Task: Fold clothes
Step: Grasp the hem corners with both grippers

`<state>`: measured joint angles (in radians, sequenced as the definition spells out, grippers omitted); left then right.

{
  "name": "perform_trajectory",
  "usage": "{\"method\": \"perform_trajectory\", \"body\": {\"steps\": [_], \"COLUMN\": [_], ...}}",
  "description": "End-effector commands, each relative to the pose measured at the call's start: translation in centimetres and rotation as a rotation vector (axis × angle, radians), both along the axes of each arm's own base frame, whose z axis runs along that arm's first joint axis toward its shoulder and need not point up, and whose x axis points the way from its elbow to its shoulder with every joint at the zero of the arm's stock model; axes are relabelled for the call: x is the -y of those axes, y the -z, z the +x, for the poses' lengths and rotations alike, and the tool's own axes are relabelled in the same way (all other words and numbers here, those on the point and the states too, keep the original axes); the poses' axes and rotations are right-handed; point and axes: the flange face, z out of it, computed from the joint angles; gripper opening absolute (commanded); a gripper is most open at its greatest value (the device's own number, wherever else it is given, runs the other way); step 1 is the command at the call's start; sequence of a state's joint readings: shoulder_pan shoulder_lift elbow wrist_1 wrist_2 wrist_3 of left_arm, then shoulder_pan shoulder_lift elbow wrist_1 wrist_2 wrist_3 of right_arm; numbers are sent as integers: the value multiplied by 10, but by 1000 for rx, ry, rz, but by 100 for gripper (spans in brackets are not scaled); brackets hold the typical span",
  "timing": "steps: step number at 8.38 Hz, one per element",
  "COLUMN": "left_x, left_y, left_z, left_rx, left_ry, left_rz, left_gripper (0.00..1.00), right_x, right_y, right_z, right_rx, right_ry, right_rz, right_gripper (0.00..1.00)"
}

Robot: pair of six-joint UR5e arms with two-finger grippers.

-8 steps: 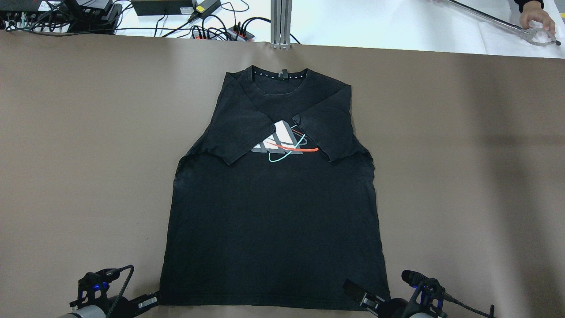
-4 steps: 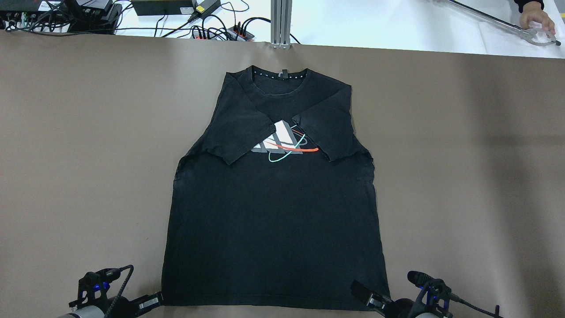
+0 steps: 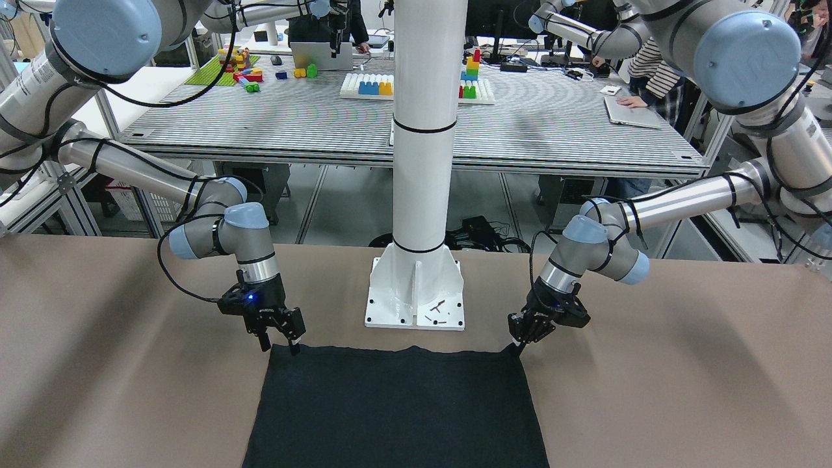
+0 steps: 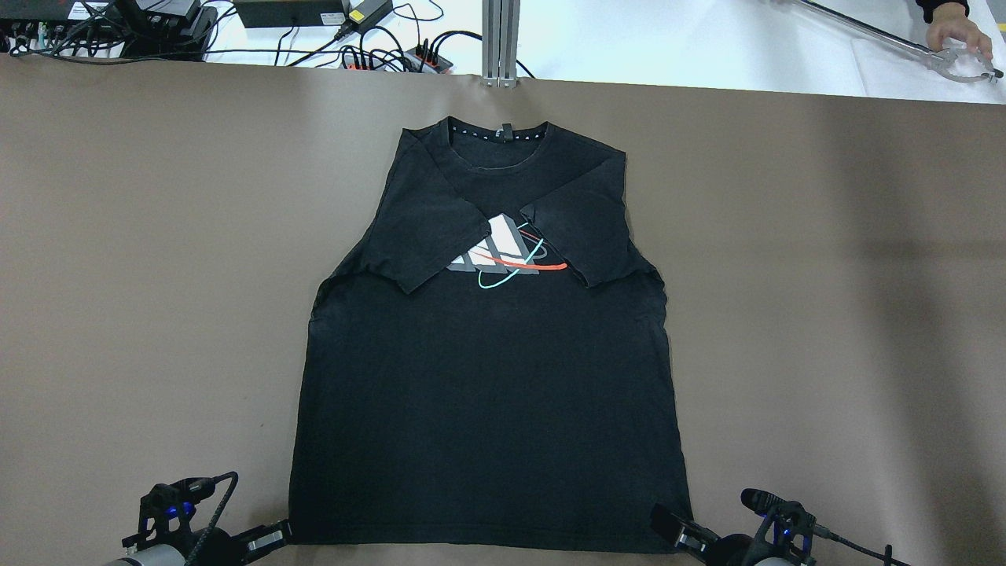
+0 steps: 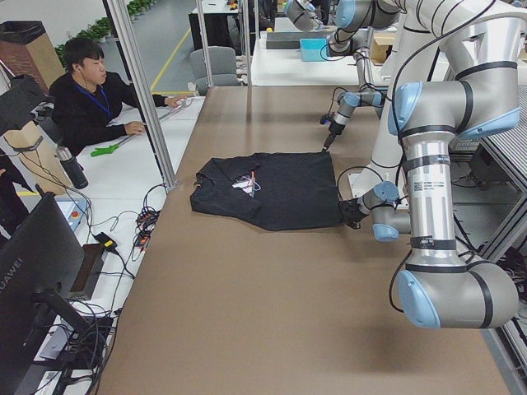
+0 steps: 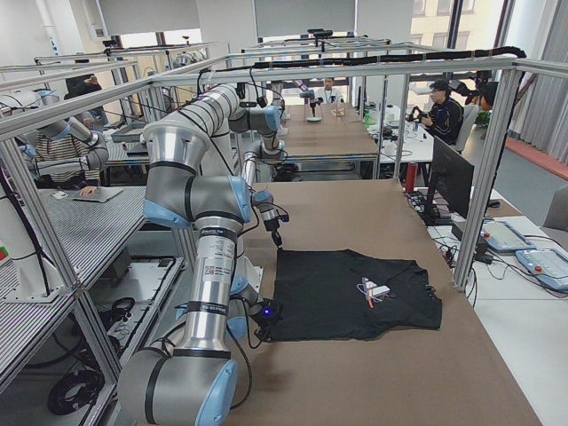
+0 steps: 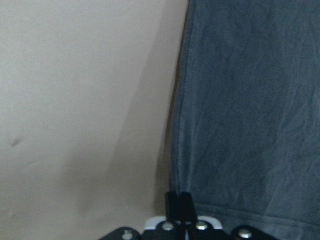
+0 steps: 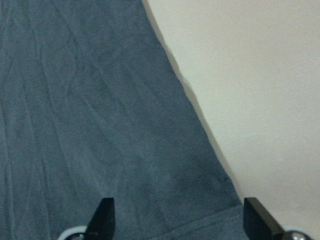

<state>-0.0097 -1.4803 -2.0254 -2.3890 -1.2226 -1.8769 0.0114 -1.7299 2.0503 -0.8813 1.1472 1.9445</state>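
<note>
One shirt point(image 8: 100, 100) corner lies between right end effector's point(image 8: 180, 220) spread fingers point(image 8: 104, 216).

"HUAWEI" is read on the back of the black monitor point(image 5: 39, 265) at the lower left of the exterior left view. No lettering is made out in the graphic point(image 4: 503, 253) on the black T-shirt point(image 4: 487, 409). The white marks along its collar point(image 4: 497, 131) and the white label point(image 5: 423, 178) on the left arm point(image 5: 430, 216) are too small to be read.
</note>
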Motion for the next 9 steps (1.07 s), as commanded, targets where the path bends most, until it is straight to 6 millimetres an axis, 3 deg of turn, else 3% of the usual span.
{"method": "perform_trajectory", "body": {"steps": [1, 2, 4, 5, 7, 8, 9], "left_x": [0, 0, 0, 0, 1, 3, 5], "left_y": [0, -1, -1, -1, 2, 3, 16], "left_z": [0, 0, 1, 1, -1, -1, -9], "left_rx": [2, 6, 6, 6, 0, -2, -28], "left_ry": [-2, -2, -2, -2, 0, 3, 4], "left_rz": [3, 7, 7, 7, 7, 7, 11], "left_gripper": [0, 0, 0, 0, 0, 0, 0], "right_x": [1, 1, 1, 1, 0, 0, 0], "right_y": [-19, -18, -15, -14, -15, -15, -10], "right_z": [-5, -4, -4, -3, 3, 4, 6], "right_rx": [25, 28, 43, 46, 66, 69, 79], "right_ry": [2, -1, -2, -2, 1, 1, 3], "right_rz": [8, 5, 1, 1, 6, 7, 8], "right_gripper": [87, 81, 51, 39, 25, 10, 0]}}
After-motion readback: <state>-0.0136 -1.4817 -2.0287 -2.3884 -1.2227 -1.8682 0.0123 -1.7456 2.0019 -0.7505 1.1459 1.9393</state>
